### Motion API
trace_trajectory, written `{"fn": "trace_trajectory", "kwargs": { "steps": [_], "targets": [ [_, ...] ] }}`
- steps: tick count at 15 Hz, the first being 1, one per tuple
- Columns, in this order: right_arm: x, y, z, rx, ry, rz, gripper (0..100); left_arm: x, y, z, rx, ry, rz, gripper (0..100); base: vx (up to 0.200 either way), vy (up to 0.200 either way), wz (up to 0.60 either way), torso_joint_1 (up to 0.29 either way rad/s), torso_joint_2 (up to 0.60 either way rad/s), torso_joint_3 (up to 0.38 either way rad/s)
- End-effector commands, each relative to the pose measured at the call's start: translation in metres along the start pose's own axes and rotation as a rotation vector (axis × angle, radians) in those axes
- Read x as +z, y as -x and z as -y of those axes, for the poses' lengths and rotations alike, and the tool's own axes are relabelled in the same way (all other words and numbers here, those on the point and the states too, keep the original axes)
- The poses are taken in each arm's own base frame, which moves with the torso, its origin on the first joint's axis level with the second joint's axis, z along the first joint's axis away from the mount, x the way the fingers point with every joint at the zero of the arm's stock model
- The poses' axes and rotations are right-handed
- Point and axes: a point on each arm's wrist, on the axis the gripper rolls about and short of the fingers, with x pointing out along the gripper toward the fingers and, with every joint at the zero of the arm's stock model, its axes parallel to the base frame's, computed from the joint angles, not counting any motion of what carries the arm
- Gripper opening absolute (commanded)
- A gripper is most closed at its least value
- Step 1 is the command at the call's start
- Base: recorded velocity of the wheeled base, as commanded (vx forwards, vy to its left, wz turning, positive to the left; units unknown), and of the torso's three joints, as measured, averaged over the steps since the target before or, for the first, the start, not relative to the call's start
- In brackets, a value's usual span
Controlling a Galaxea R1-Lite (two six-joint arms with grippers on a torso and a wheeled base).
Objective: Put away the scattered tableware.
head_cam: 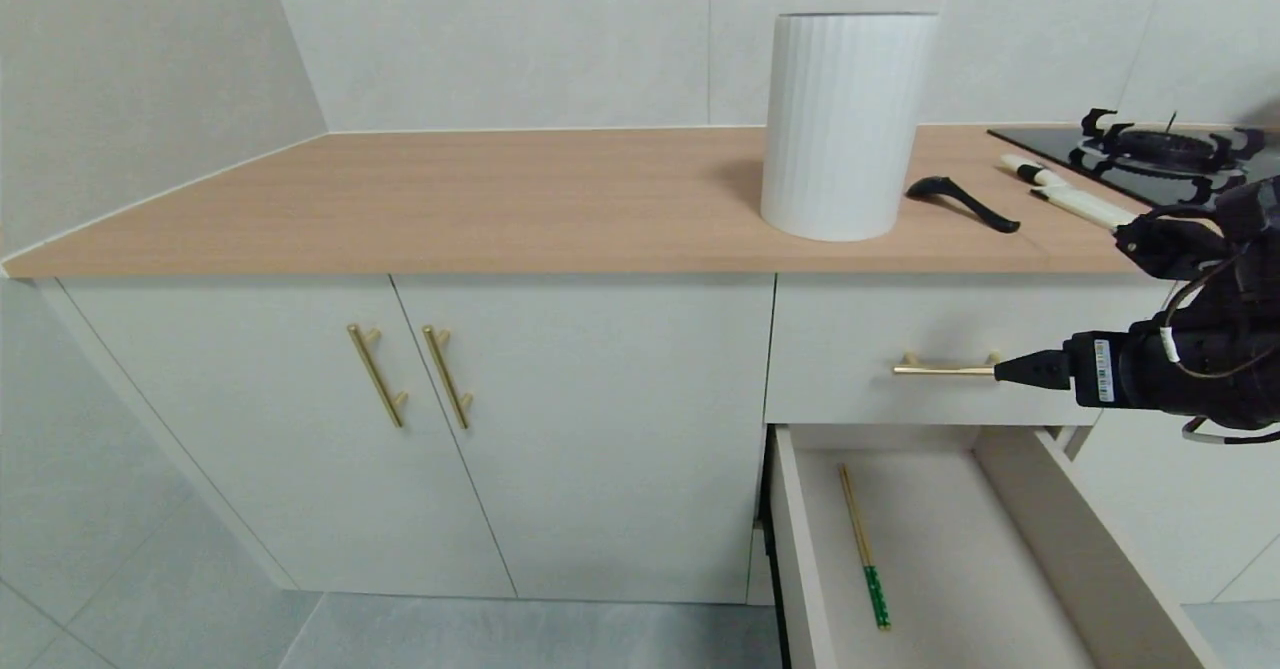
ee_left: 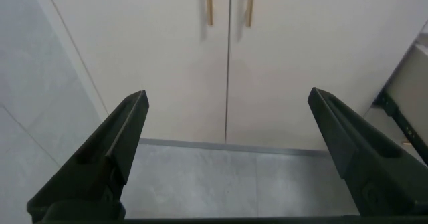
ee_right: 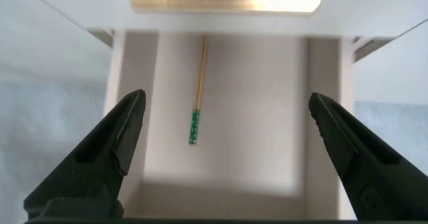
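On the wooden countertop (head_cam: 500, 199) a black spoon (head_cam: 962, 202) lies just right of a tall white ribbed holder (head_cam: 842, 119). A white-handled knife (head_cam: 1066, 196) rests further right. The lower drawer (head_cam: 1060, 549) stands pulled out, and a wooden chopstick with a green end (head_cam: 862, 549) lies on its floor. My right gripper (ee_right: 226, 98) hangs open over this drawer, above the chopstick (ee_right: 196, 93), with nothing between its fingers. My right arm (head_cam: 1190, 359) is in front of the upper drawer. My left gripper (ee_left: 227, 93) is open and empty, low down, facing the cabinet doors.
A black gas hob (head_cam: 1160, 149) sits at the counter's far right. The shut upper drawer has a gold handle (head_cam: 945, 369). Two cabinet doors carry gold handles (head_cam: 410, 374) to the left. Grey tiled floor (ee_left: 221, 184) runs below the cabinet.
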Motion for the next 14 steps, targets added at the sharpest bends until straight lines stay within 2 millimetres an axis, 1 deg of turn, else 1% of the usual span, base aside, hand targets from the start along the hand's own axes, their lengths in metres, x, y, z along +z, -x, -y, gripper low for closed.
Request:
{"fn": "trace_trajectory", "kwargs": {
  "steps": [1, 9, 14],
  "targets": [
    [0.001, 0.002, 0.0, 0.001, 0.001, 0.006, 100, 0.0, 0.0, 0.0, 0.001, 0.0, -0.001, 100, 0.0, 0.0, 0.0, 0.022, -0.55, -0.339],
    [-0.003, 0.0, 0.0, 0.004, 0.021, -0.008, 100, 0.0, 0.0, 0.0, 0.001, 0.0, 0.001, 100, 0.0, 0.0, 0.0, 0.141, -0.47, -0.328],
    [-0.006, -0.011, -0.001, 0.003, 0.025, -0.042, 100, 0.0, 0.0, 0.0, 0.001, 0.0, 0.001, 100, 0.0, 0.0, 0.0, 0.182, -0.48, -0.31]
  ]
}}
